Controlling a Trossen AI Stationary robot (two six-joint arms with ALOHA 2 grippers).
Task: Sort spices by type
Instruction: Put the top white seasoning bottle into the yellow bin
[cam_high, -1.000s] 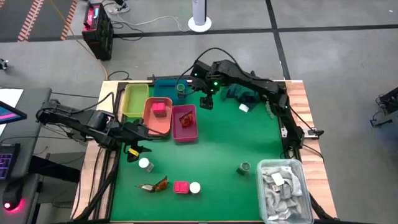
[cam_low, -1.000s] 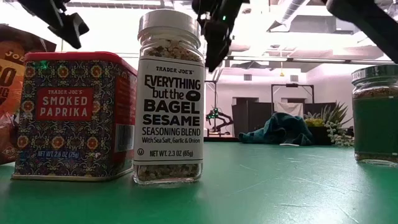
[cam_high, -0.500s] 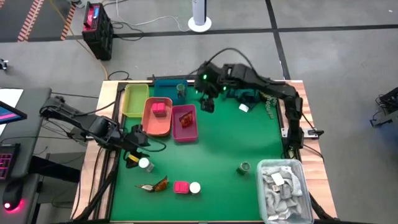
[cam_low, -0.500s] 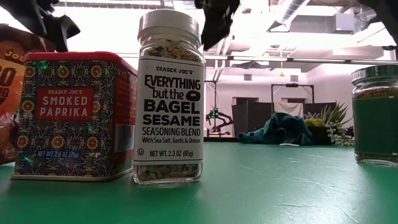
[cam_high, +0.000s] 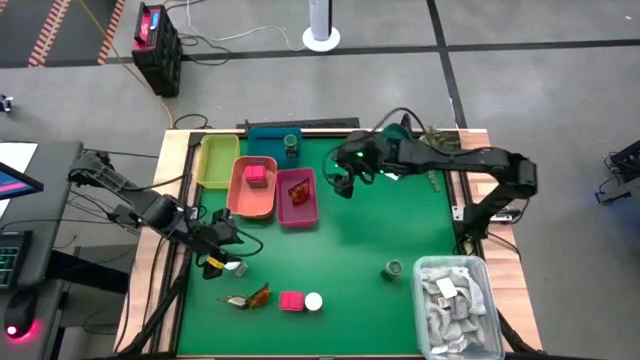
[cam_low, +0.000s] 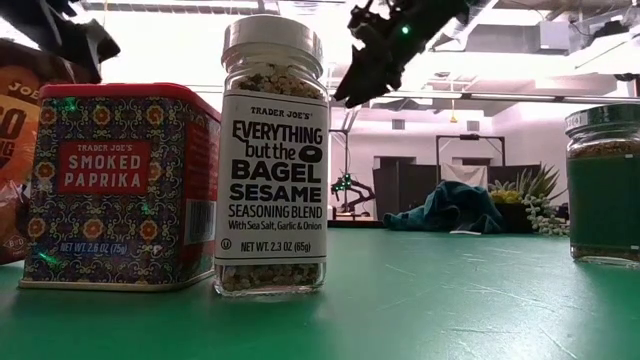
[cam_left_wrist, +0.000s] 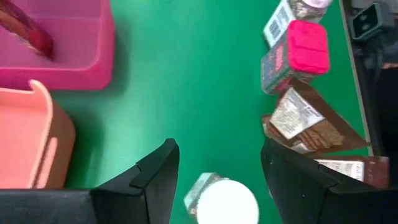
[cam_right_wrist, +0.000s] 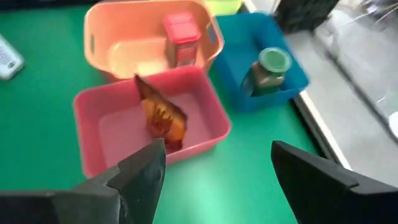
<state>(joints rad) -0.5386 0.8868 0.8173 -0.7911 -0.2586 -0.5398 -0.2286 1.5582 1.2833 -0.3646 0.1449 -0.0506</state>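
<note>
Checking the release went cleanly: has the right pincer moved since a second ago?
Yes. The right pincer, open, has swung away from the blue bin to beside the magenta bin.

Wide bare bench (cam_high: 370, 230) lies open between the two arms. Four bins (cam_high: 253, 186) crowd the far-left part. Near the front edge, a sachet (cam_high: 250, 297), pink tin (cam_high: 291, 301) and white-topped jar (cam_high: 313, 301) stand close together, blocking passage there.

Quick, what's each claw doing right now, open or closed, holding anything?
Left claw: open, empty, poised over the white-topped jar.
Right claw: open, empty, near the pink bin.
</note>
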